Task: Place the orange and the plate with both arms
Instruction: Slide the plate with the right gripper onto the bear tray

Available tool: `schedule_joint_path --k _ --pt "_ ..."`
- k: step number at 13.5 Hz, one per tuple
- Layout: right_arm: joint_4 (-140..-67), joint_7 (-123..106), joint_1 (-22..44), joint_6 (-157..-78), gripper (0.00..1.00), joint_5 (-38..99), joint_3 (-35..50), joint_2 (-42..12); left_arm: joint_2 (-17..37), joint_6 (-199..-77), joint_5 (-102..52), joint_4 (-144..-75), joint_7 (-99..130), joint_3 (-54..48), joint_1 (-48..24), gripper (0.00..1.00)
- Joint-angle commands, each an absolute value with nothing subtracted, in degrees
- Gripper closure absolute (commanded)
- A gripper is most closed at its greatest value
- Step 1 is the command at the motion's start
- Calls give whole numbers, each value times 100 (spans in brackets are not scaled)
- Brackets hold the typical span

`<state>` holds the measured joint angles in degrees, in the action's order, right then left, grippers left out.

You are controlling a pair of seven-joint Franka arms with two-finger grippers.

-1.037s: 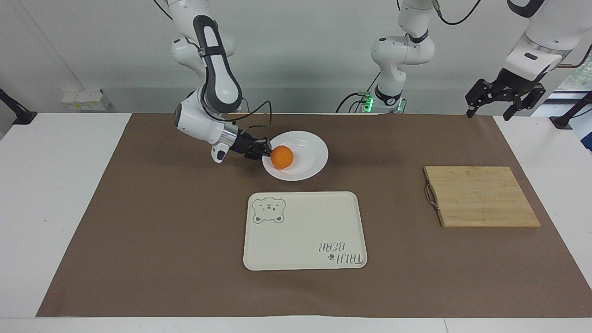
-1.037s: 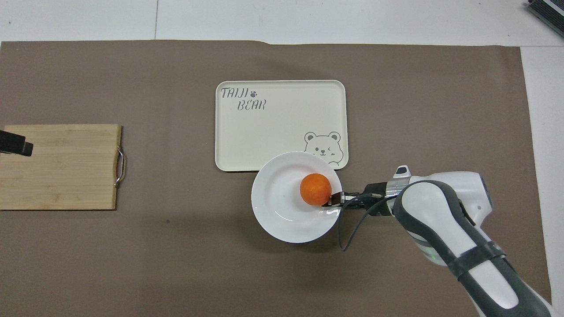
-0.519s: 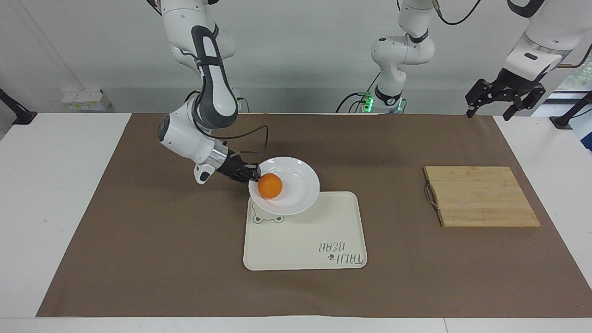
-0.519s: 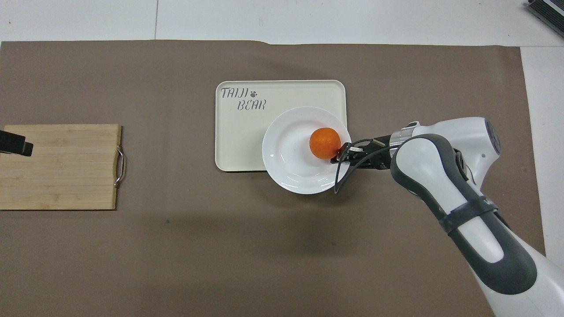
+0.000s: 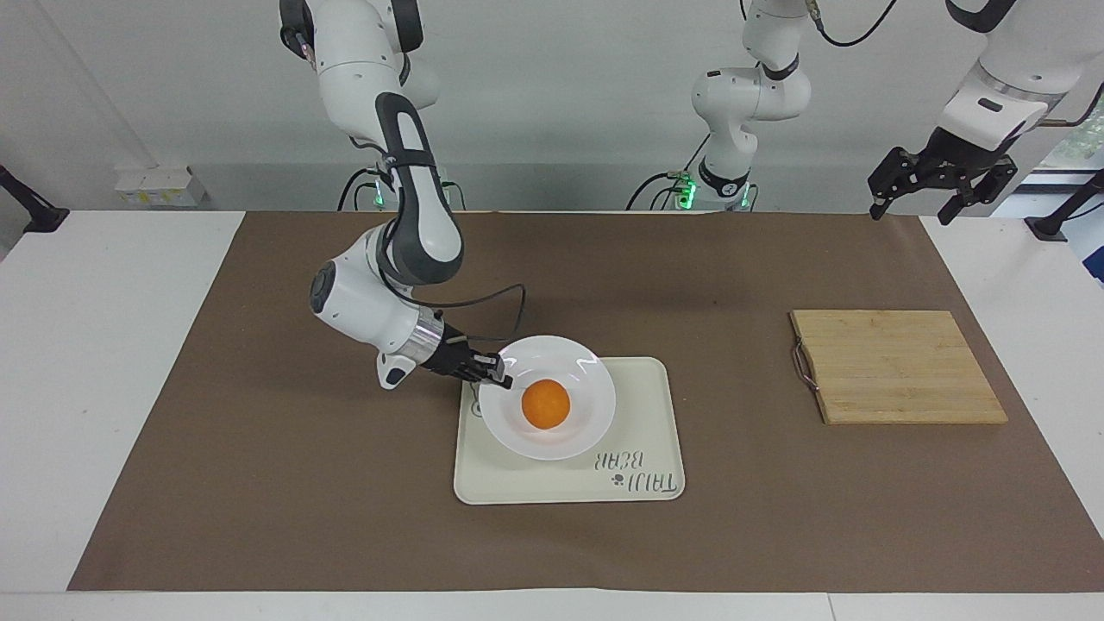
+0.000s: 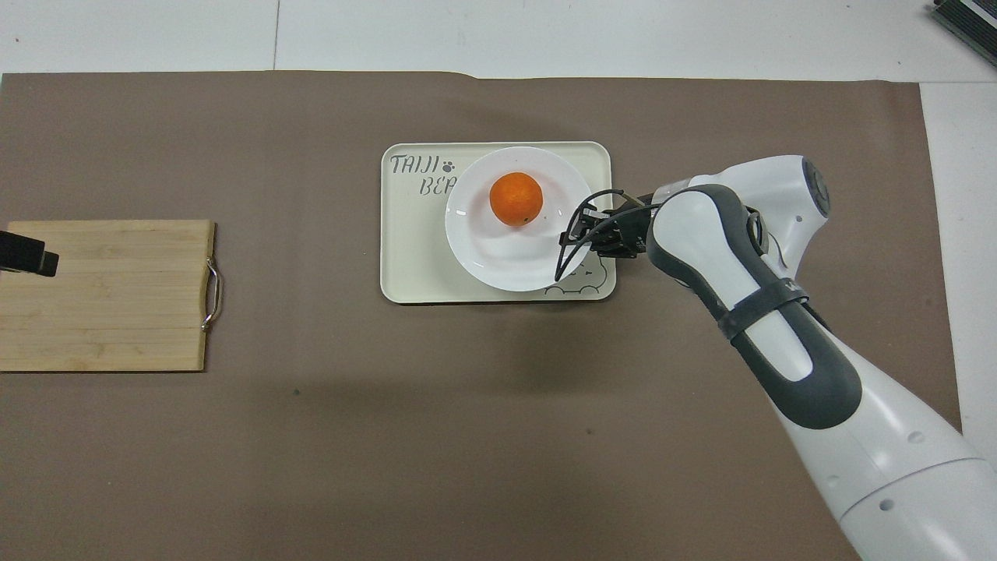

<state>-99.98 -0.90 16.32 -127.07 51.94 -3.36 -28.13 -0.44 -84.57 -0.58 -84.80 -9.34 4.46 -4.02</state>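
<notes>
The white plate (image 5: 586, 414) (image 6: 483, 249) is over the cream bear tray (image 5: 638, 431) (image 6: 405, 257), with the orange (image 5: 546, 404) (image 6: 516, 199) lying in it. My right gripper (image 5: 498, 373) (image 6: 583, 226) is shut on the plate's rim at the edge toward the right arm's end of the table. I cannot tell whether the plate rests on the tray or hangs just above it. My left gripper (image 5: 916, 203) waits open, high over the table edge near the left arm's base; only its tip (image 6: 27, 257) shows in the overhead view, above the cutting board.
A bamboo cutting board (image 5: 897, 366) (image 6: 105, 294) with a metal handle lies toward the left arm's end of the table. Brown paper (image 5: 259, 483) covers the table's middle.
My right gripper has carried the plate with the orange away from the robots, from the brown paper to over the tray. The orange rolled from the gripped rim toward the plate's middle. The left arm stayed still.
</notes>
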Motion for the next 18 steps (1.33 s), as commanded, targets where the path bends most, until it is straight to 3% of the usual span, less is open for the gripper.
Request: schedule_joint_path --k 1,4,5,11,18 --pt "-9581 141 1810 -12998 100 5133 -281 -3259 -123 -8394 18 -8517 -879 387 -352 0" --pt "-9440 176 1828 -13078 100 5168 -273 -3375 -123 -8394 18 -8517 -879 395 -352 0" --pt "-9439 124 1828 -13096 1 5168 -272 -3366 -114 -8394 18 -8517 -879 396 -352 0" --pt "-9457 114 1627 -13017 0 4975 -465 -2971 -123 -8394 18 -8517 -879 395 -352 0" --pt "-9282 114 1319 -12720 0 1859 -545 -2269 -123 -8394 18 -8517 -879 396 -352 0"
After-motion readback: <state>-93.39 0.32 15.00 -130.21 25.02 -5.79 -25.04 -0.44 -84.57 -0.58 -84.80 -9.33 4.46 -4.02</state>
